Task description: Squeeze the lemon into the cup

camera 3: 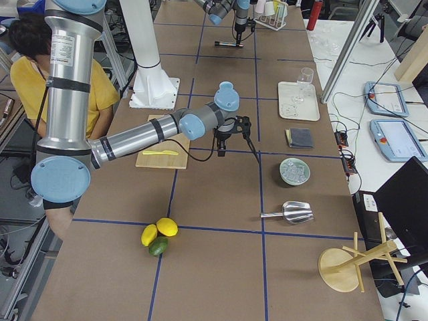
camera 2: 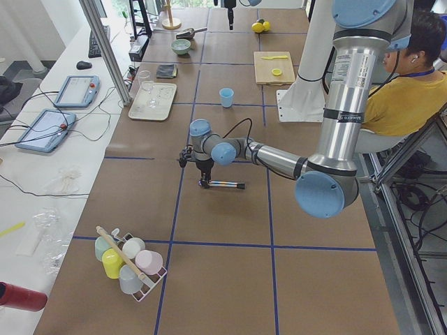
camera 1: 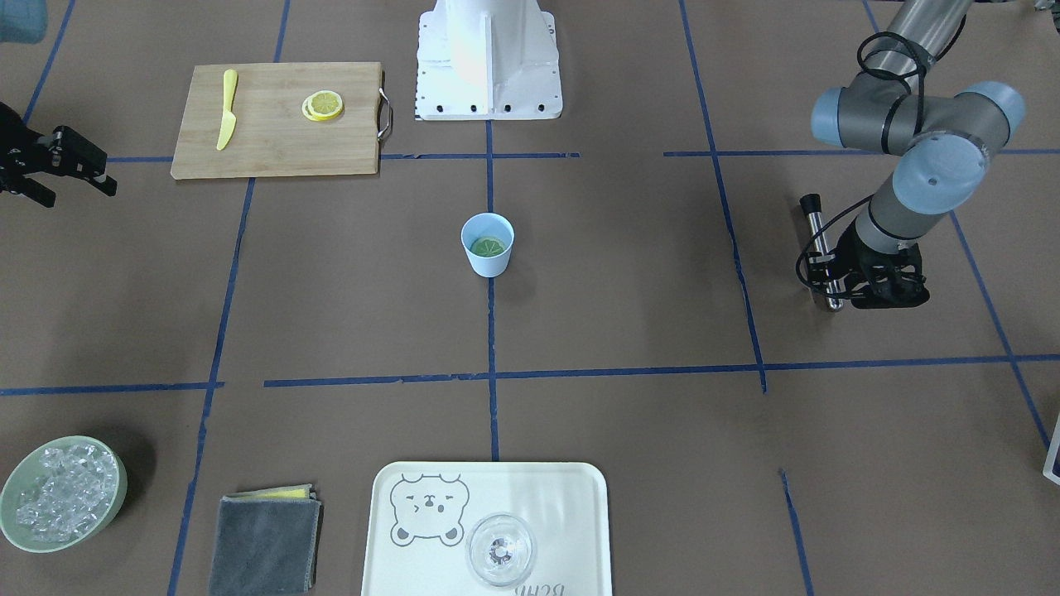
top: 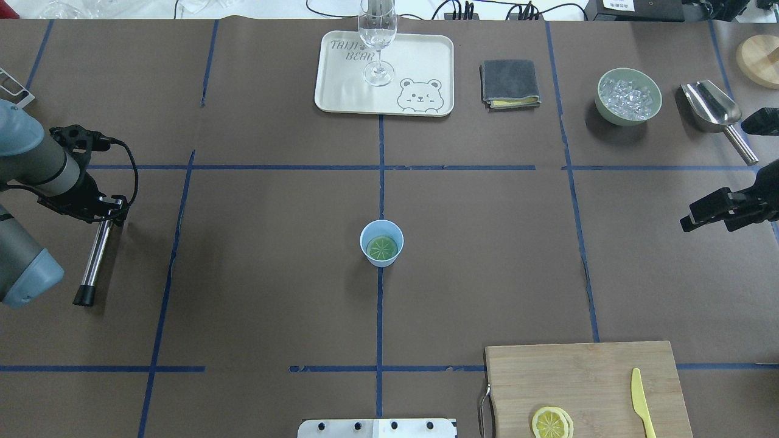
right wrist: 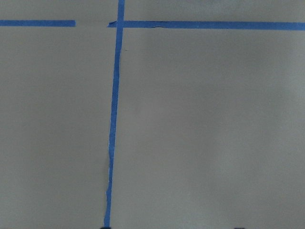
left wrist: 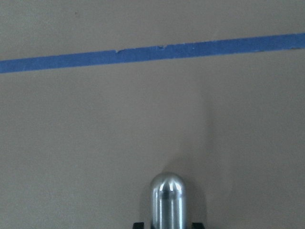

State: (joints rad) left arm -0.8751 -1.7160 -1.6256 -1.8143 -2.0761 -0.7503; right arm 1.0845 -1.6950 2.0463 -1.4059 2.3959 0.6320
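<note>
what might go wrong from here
The cup stands unheld with the lemon inside, so pressing could tip or slide it. The left claw is open over the metal rod at its very end, so if gripped there it may swing or slip when lifted. The right claw is open and far off, unable to steady it.

Light-blue cup (top: 381, 227) upright at table (top: 274, 274) centre; lemon slice (top: 382, 247) flat inside, on bottom.
</note>
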